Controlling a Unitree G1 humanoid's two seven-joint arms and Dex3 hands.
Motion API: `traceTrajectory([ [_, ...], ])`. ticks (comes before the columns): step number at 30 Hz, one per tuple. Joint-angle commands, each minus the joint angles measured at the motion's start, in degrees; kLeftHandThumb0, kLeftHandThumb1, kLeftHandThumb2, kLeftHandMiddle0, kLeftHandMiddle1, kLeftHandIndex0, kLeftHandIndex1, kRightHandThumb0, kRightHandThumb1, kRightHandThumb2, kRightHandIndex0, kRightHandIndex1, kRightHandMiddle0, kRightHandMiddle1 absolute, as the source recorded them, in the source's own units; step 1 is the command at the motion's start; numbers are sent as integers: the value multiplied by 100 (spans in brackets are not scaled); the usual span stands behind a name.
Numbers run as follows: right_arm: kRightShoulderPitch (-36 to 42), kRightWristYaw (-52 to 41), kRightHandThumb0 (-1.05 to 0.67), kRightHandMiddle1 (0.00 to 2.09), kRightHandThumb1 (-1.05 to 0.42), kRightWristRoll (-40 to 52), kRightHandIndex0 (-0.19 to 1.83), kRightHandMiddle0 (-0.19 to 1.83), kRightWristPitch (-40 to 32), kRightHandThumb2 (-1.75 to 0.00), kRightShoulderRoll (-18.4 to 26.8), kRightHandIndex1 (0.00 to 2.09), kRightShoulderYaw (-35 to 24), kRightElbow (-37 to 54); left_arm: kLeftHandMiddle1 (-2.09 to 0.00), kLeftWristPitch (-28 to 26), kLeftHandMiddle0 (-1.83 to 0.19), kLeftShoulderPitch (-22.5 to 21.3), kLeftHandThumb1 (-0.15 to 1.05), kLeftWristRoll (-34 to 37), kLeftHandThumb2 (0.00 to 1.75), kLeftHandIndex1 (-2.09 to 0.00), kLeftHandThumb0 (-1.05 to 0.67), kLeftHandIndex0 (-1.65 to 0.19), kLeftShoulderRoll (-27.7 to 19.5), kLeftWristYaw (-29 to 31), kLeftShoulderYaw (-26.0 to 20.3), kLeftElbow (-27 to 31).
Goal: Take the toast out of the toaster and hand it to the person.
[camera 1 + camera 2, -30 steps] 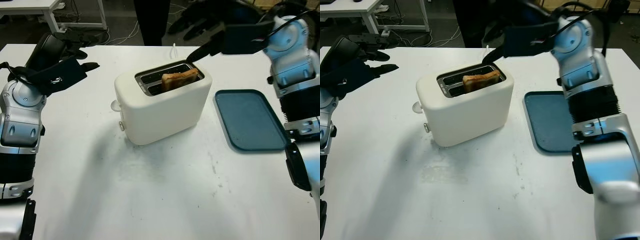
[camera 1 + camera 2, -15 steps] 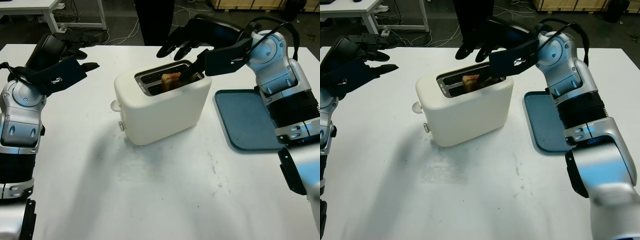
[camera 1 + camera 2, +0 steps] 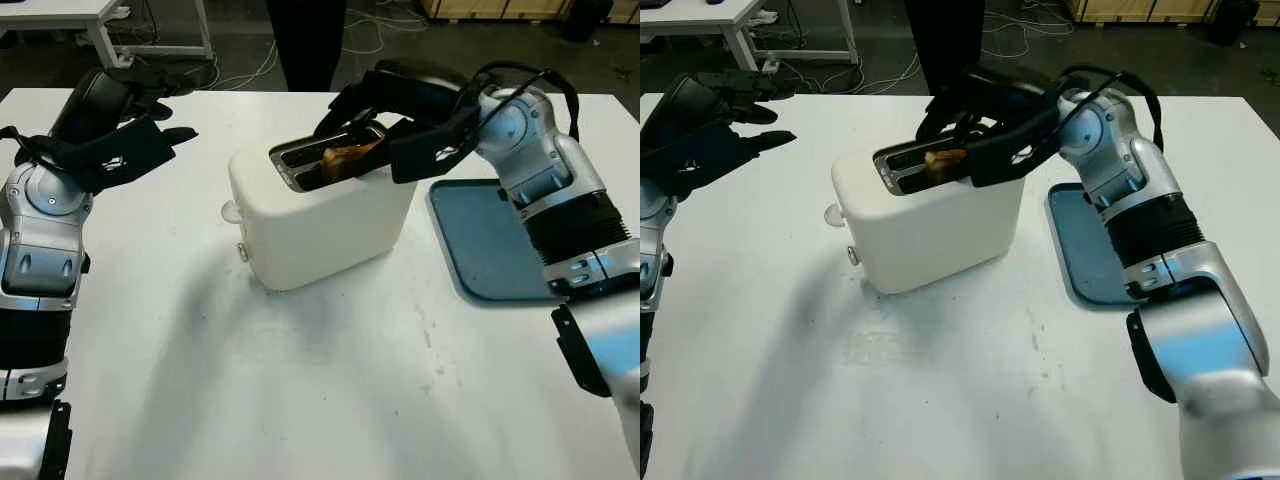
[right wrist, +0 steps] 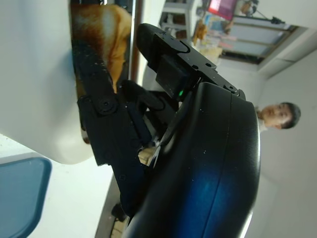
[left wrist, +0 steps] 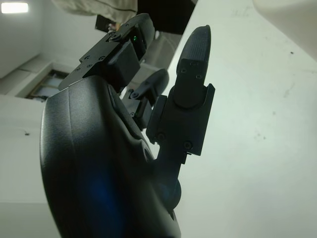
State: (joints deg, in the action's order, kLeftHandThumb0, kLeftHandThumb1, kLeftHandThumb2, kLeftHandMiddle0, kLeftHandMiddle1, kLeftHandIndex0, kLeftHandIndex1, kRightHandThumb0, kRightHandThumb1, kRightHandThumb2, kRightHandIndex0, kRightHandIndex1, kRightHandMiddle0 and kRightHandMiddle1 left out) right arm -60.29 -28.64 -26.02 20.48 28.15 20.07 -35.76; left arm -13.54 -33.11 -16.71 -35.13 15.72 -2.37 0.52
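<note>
A white two-slot toaster stands in the middle of the white table. A browned slice of toast sticks up, tilted, from its nearer slot. My right hand is down on top of the toaster, fingers curled behind the toast and thumb in front, not yet shut on it. In the right wrist view the toast sits between my black fingers. My left hand is held up at the far left, open. A person in dark trousers stands beyond the table's far edge.
A dark blue tray lies on the table right of the toaster, under my right forearm. The toaster's lever faces front left. White desks and cables on the floor lie beyond the table.
My right hand dropped onto the toaster top and curled around the toast. The toast now leans a little to the left. My left hand has stayed put.
</note>
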Motion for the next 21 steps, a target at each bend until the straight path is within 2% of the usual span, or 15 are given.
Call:
traceTrajectory([
  [1, 39, 84, -39, 1, -74, -157, 73, 84, 161, -1, 6, 39, 98, -149, -44, -13, -60, 51, 92, -64, 7, 0, -47, -72, 7, -38, 41, 26],
  [10, 17, 497, -36, 3, -80, -432, 71, 89, 413, -1, -53, 47, 255, -544, -42, -128, -61, 66, 92, -95, 8, 0, -49, -72, 2, -3, 49, 93],
  [13, -14, 463, -37, 4, -81, -414, 79, 92, 459, -1, -65, 55, 284, -614, -41, -176, -61, 62, 92, -119, 8, 0, -50, -71, -2, 10, 58, 114],
  [17, -68, 192, -37, 13, -83, -314, 98, 110, 567, -1, -50, 68, 328, -723, -41, -113, -62, 67, 92, -93, 7, 0, -48, -71, 8, -14, 38, 82],
  [19, -82, 194, -41, 25, -86, -339, 101, 118, 730, -1, -20, 107, 361, -775, -40, -61, -62, 66, 92, -68, 7, 0, -49, -71, 13, -25, 24, 34],
  [20, -85, 279, -43, 30, -88, -416, 101, 117, 841, -1, 12, 118, 395, -775, -40, -60, -62, 64, 92, -55, 7, 0, -49, -71, 14, -21, 17, 22],
  [21, -80, 443, -46, 54, -90, -520, 103, 110, 986, -4, 55, 134, 431, -765, -40, -63, -62, 67, 92, -58, 7, 0, -49, -71, 11, -19, 18, 28],
])
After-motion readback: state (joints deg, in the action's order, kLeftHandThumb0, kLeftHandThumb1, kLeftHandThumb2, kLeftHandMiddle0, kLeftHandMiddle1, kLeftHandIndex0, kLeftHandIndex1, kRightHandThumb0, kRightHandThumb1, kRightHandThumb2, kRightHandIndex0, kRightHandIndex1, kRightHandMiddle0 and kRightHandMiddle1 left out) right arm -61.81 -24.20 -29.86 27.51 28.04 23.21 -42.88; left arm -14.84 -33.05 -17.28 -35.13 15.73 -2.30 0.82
